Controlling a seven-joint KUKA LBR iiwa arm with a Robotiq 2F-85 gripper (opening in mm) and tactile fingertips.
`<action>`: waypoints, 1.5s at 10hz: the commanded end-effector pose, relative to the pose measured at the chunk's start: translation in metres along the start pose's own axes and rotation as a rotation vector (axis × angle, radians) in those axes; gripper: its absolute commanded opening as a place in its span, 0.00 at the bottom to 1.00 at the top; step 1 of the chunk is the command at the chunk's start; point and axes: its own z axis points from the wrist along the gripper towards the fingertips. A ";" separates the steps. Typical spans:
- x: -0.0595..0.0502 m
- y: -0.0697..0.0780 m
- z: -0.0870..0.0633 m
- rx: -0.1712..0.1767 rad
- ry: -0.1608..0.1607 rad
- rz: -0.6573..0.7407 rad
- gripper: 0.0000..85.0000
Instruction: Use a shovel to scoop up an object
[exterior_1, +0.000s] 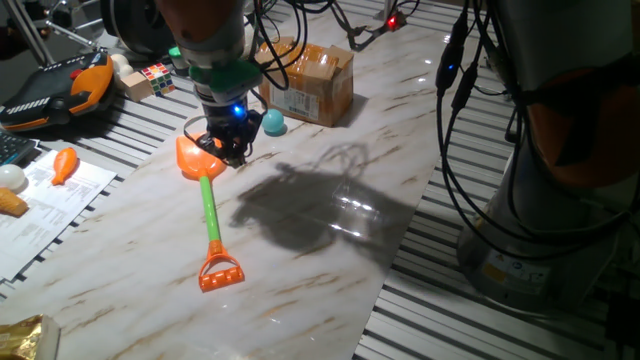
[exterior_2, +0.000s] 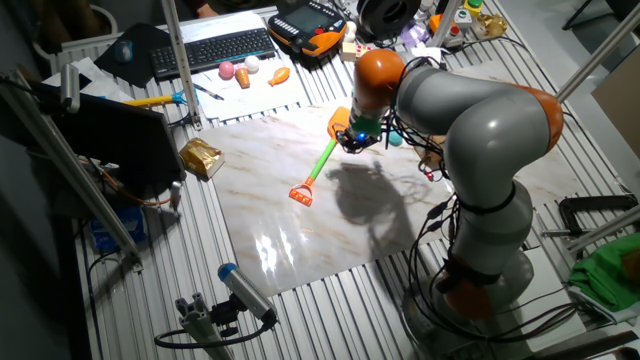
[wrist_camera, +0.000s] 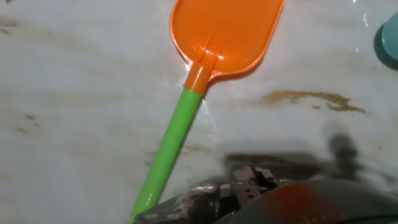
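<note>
Closest to our hand camera, a dark blurred shape fills the bottom edge, and above it the shovel (wrist_camera: 208, 68) lies flat on the marble tabletop (wrist_camera: 74, 93), its green shaft running from about seven o'clock up to the orange blade at twelve o'clock. At the right edge of that view, near two o'clock, we see a sliver of the teal-blue ball (wrist_camera: 390, 40), apart from the blade. From one fixed view, our gripper (exterior_1: 229, 148) hangs low over the junction of blade and shaft; we cannot tell whether its fingers are parted or closed, nor whether they touch the shovel. The shovel (exterior_1: 208, 208) stretches from the blade beside the gripper down to its orange D-shaped end at six o'clock. The ball (exterior_1: 273, 123) sits on the tabletop at roughly one o'clock from the gripper, just beside a brown cardboard box (exterior_1: 312, 82). A multicoloured puzzle cube (exterior_1: 156, 77) rests at eleven o'clock, off the marble. In the other fixed view, the gripper (exterior_2: 355, 137) again sits above the blade end of the shovel (exterior_2: 322, 160).
</note>
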 end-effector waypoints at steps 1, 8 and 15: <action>0.001 0.000 0.001 0.002 -0.001 0.000 0.01; 0.002 0.000 -0.002 0.009 0.036 -0.038 0.01; 0.004 -0.007 -0.001 0.003 0.016 0.057 0.01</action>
